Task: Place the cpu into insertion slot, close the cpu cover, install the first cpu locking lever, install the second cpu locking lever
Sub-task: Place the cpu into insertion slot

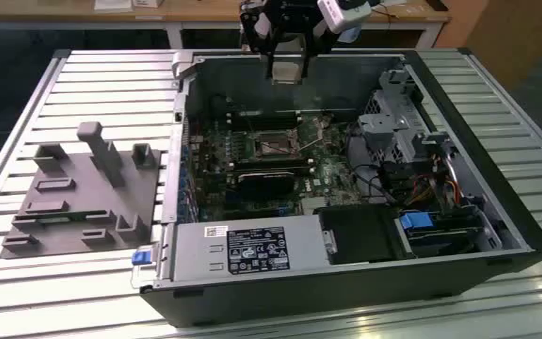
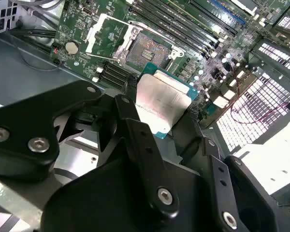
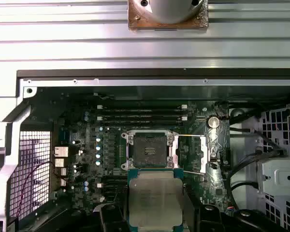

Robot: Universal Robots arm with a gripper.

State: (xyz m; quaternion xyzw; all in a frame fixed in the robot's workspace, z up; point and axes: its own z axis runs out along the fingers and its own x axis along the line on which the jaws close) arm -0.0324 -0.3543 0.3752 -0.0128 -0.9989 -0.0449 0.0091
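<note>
My gripper point(image 1: 285, 73) hangs above the far wall of the open computer case point(image 1: 497, 212), shut on the cpu. The cpu point(image 2: 162, 102) point(image 3: 154, 198) is a flat square chip with a dull silver top and a green edge, held between the black fingers point(image 2: 130, 121). Below it on the green board lies the insertion slot point(image 1: 273, 146) point(image 2: 148, 50) point(image 3: 149, 151), uncovered, its brownish pin field showing. The cpu cover point(image 3: 203, 154) point(image 2: 106, 33) is swung open beside the slot. Thin wire locking levers point(image 3: 191, 137) stand released next to it.
Long black memory slots point(image 3: 140, 114) run beside the socket. A dark rounded block point(image 1: 262, 182), a power supply point(image 1: 248, 251), a drive cage point(image 1: 398, 131) and loose cables point(image 1: 426, 187) crowd the case. A grey fixture block point(image 1: 82, 194) stands on the slatted table at the exterior view's left.
</note>
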